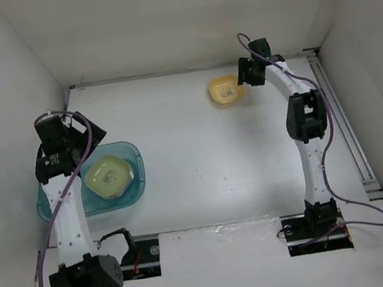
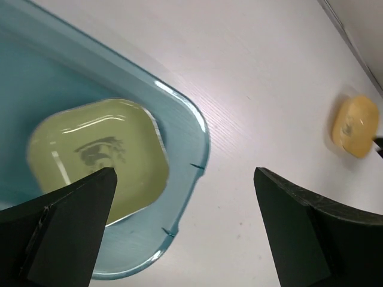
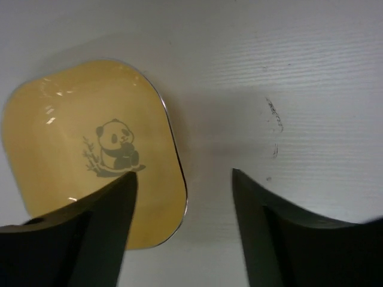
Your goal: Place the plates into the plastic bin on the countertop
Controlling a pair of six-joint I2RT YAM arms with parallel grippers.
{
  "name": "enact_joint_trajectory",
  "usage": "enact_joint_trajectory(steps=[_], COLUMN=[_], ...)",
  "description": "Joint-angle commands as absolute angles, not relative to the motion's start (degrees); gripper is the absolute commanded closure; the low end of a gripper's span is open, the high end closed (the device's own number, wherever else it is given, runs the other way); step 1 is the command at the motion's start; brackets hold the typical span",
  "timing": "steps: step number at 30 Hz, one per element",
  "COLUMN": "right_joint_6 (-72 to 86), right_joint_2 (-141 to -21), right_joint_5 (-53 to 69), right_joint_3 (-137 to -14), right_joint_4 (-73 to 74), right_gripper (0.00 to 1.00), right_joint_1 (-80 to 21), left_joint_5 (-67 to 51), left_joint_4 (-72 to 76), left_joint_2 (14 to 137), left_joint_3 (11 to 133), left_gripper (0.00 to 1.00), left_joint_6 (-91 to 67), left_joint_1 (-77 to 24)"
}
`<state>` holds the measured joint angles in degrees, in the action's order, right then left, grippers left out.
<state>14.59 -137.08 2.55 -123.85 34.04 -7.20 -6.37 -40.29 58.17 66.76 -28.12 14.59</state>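
Note:
The teal plastic bin (image 1: 132, 167) sits at the left of the white countertop (image 1: 206, 148) and holds a green plate (image 1: 110, 176) on top of a stack. The left wrist view shows the bin rim (image 2: 185, 113) and the green plate (image 2: 99, 158). My left gripper (image 2: 185, 203) is open and empty above the bin's back rim. A yellow-orange plate (image 1: 225, 89) with a panda print lies at the back right. My right gripper (image 3: 182, 197) is open right above that plate's (image 3: 90, 143) right edge, one finger over the plate, the other over bare countertop.
White walls enclose the countertop on the left, back and right. A metal rail (image 1: 345, 122) runs along the right side. The yellow-orange plate also shows far off in the left wrist view (image 2: 356, 125).

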Motion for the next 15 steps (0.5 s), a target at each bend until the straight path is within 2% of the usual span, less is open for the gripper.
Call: enact_joint_trajectory(steps=[1, 4, 7, 9, 10, 11, 15], right_joint_6=[13.7, 13.7, 14.2, 14.8, 14.8, 16.2, 16.9], right_joint_2=[-139.0, -139.0, -139.7, -140.3, -139.5, -137.6, -128.4], right_joint_5=[-2.1, -1.9, -0.9, -0.9, -0.9, -1.4, -5.4], right_joint_3=[-129.8, -128.1, -128.6, -128.6, -126.4, -125.1, -115.5], right_joint_4=[42.4, 41.4, 43.0, 43.5, 43.5, 42.4, 37.2], right_gripper=[0.39, 0.48, 0.48, 0.80, 0.93, 1.00, 1.00], right_joint_1=[-8.5, -9.1, -9.7, -10.3, -10.8, -10.8, -14.6], left_joint_5=[-19.2, -16.6, -14.9, -12.1, -10.8, -9.9, -1.9], left_joint_4=[-33.8, -32.5, -31.2, -29.6, -29.1, -28.5, -30.5], left_joint_2=[63.2, 66.8, 72.7, 76.2, 77.6, 79.3, 91.1], left_joint_3=[67.8, 71.6, 76.5, 78.4, 80.8, 82.4, 94.5], left_gripper=[0.00, 0.00, 0.00, 0.00, 0.00, 0.00, 0.00], left_joint_6=[-26.3, -25.8, -26.7, -29.0, -29.7, -30.2, -31.0], left_joint_1=[13.6, 8.9, 1.1, -5.6, -8.1, -10.6, -22.6])
